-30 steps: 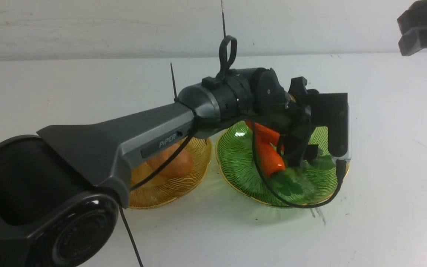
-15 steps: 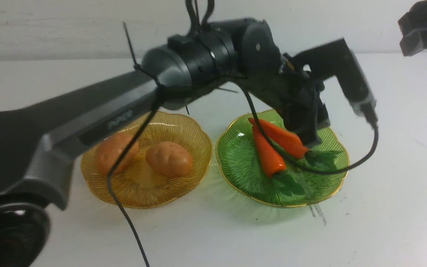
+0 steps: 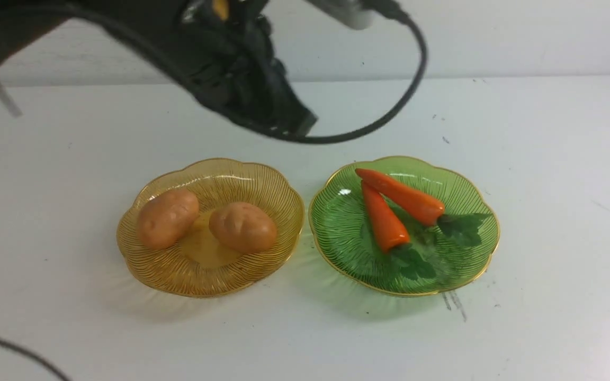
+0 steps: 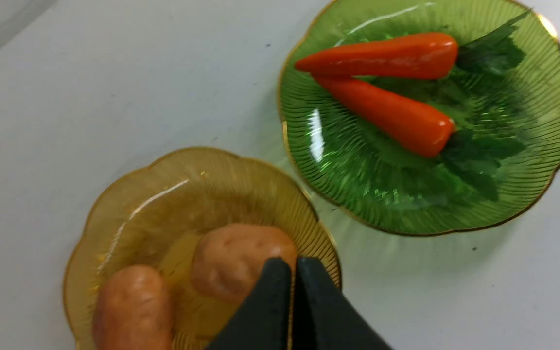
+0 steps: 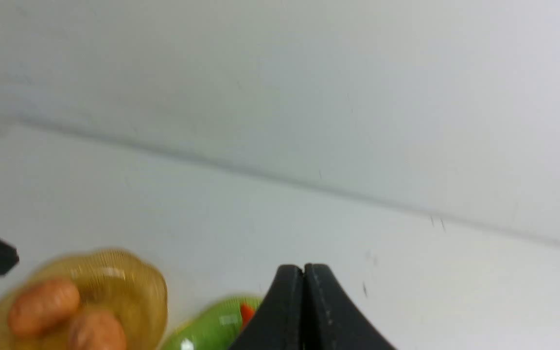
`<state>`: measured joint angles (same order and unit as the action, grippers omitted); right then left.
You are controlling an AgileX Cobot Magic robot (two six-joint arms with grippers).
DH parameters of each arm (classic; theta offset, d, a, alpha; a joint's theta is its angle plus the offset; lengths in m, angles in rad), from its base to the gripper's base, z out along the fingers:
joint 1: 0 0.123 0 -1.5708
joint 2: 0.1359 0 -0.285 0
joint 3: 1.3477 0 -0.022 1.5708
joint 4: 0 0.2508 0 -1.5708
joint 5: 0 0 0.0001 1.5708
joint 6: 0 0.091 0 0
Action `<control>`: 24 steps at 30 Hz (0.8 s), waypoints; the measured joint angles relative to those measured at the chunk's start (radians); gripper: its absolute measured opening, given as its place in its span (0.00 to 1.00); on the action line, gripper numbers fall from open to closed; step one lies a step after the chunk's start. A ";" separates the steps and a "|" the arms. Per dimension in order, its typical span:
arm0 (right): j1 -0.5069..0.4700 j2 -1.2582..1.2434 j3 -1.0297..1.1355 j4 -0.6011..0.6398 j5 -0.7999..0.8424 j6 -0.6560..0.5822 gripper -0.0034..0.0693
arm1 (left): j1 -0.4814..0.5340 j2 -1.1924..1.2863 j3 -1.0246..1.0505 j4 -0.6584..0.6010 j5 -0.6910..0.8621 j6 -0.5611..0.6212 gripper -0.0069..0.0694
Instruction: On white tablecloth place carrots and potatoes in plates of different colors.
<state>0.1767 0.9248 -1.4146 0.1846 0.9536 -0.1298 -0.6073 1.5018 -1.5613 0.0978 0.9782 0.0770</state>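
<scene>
White tablecloth: a few dark specks, two plates side by side on it, rims just beside each other.

Amber plate, on the left: holds both potatoes, one at its left and one near its centre, close together. They do not touch.

Green plate, on the right: holds both carrots, the nearer carrot and the farther carrot, in a narrow V. Their pointed ends meet on the far side; the leafy tops spread toward the plate's right and near rim.

Left gripper: fingers clenched together, nothing between them, raised above the amber plate and clear of both potatoes.

Right gripper: fingers pressed tight, empty, well above the cloth.
</scene>
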 joint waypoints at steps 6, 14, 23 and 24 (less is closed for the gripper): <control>0.000 -0.421 0.471 0.038 -0.436 -0.044 0.03 | 0.001 -0.328 0.380 0.113 -0.184 -0.181 0.09; 0.000 -0.935 1.022 0.071 -0.881 -0.015 0.03 | 0.001 -0.822 0.882 0.177 -0.396 -0.348 0.09; 0.000 -0.935 1.041 0.073 -0.914 -0.013 0.03 | 0.001 -1.058 1.001 0.181 -0.412 -0.459 0.09; 0.000 -0.935 1.042 0.073 -0.914 -0.013 0.03 | 0.001 -1.066 1.001 0.183 -0.412 -0.459 0.09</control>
<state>0.1767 -0.0105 -0.3724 0.2574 0.0393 -0.1427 -0.6063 0.4357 -0.5603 0.2803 0.5666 -0.3823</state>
